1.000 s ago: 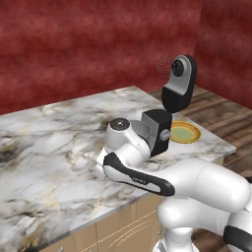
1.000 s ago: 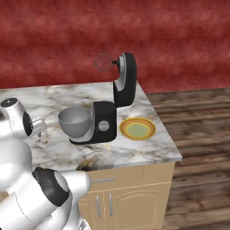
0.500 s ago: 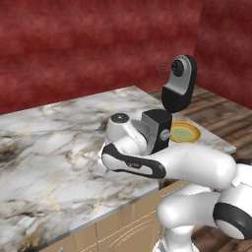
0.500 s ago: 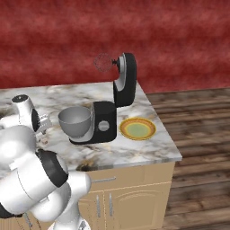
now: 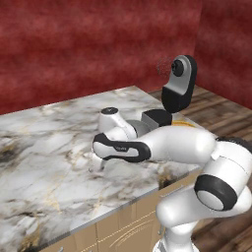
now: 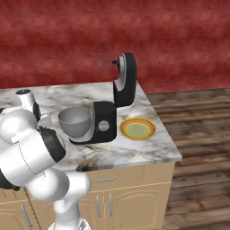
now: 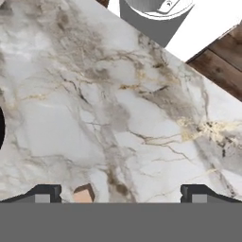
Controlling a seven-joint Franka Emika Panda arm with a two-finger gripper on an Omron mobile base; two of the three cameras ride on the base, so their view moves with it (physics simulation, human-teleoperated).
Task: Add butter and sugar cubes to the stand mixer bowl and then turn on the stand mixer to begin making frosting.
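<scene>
- Fingers (image 7: 121,193) are standing wide apart in the hand view, their two dark tips sitting far left and far right at the bottom, gripping nothing.
- Between those tips, nearer the left one, a small tan cube (image 7: 83,194) is lying on the marble worktop (image 7: 118,118).
- Compared with a second ago, the arm is standing higher: in the left base view its white forearm is now lying almost level above the worktop (image 5: 44,147), with the hand hanging just over the marble left of the mixer.
- In the right base view the arm is bulking larger at the left edge than before, with the elbow raised higher.
- The stand mixer (image 6: 108,119) is sitting where it sat earlier, near the right end of the worktop, its head tilted up and back with the whisk in the air.
- The stand mixer bowl (image 6: 75,121) is resting on the mixer's black base, upright, unmoved.
- A yellow-rimmed plate (image 6: 138,129) is lying just right of the mixer, as before.
- Whether the tan cube is sugar or butter I cannot tell.
</scene>
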